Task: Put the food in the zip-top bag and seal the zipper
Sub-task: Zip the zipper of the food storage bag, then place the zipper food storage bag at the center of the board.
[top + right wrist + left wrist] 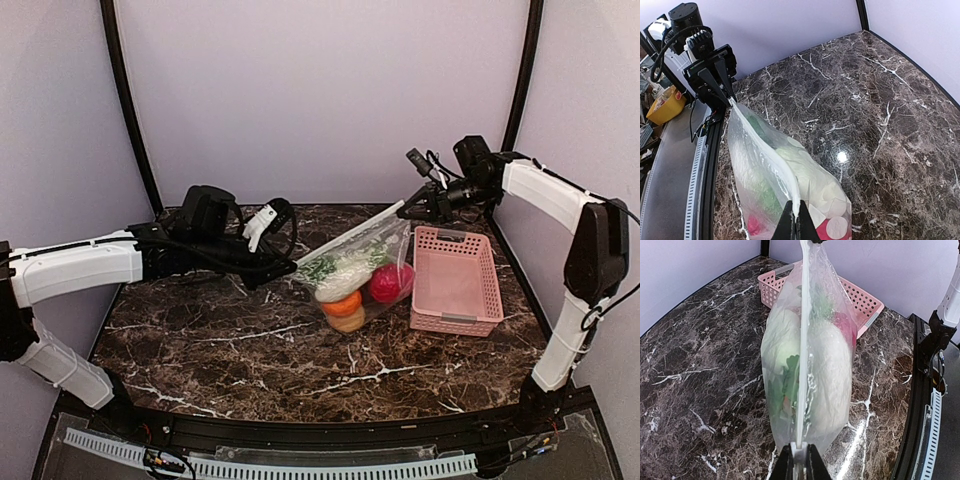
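Note:
The zip-top bag [360, 270] hangs stretched between my two grippers, its bottom resting on the table. Inside it I see a white radish with green leaves [345, 270], a red ball [390, 283], an orange piece [343, 303] and a yellowish piece [348, 321]. The zipper [350, 235] runs taut from one gripper to the other. My left gripper [290, 264] is shut on the zipper's left end [800, 452]. My right gripper [412, 206] is shut on its right end [800, 212]. The bag also shows in the left wrist view [825, 360] and in the right wrist view [785, 175].
The pink slatted basket [456, 280] stands just right of the bag and looks empty; it also shows in the left wrist view [862, 300]. The dark marble table [230, 340] ends at a black rail with white strip [300, 465] in front.

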Tool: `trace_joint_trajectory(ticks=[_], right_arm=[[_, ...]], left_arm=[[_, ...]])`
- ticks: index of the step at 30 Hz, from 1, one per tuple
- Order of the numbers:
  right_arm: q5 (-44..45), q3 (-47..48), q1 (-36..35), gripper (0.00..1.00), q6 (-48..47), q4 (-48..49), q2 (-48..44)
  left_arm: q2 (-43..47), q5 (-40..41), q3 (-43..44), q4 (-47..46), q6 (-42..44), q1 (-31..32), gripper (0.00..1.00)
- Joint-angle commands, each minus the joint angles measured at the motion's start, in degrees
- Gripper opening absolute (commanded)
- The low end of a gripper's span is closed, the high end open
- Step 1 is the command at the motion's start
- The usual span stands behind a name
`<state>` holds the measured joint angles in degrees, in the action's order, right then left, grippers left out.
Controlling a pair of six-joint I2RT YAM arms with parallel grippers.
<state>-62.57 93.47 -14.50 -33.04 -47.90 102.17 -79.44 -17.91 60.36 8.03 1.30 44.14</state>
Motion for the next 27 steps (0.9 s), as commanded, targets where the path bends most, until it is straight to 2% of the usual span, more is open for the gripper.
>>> trace_joint_trajectory(ticks=[1,11,22,24,27], right_arm=[[-0.2,0.6,1.3,0.00,0.9,1.7,1.2],[1.9,3.2,-0.5,0.00,1.5,2.2,2.5],[1.1,21.5,-1.5,0.00,5.2,3.1,10.7],[0.8,21.0,-1.6,0.00,4.7,3.8,10.7],[0.2,15.0,-2.1,0.04,3.8,5.8,10.1]], left_arm=[[0.5,0.0,-1.3,2.9,0.0,-0.5,0.01],[-2.3,1.2,1.1,-1.4,-1.0,-2.2,0.01],[-7.5,2.4,14.6,0.5,4.5,-6.7,0.01],[-7.5,2.1,15.7,1.1,5.5,-7.0,0.01],[-7.8,0.4,14.8,1.0,5.4,-7.1,0.01]])
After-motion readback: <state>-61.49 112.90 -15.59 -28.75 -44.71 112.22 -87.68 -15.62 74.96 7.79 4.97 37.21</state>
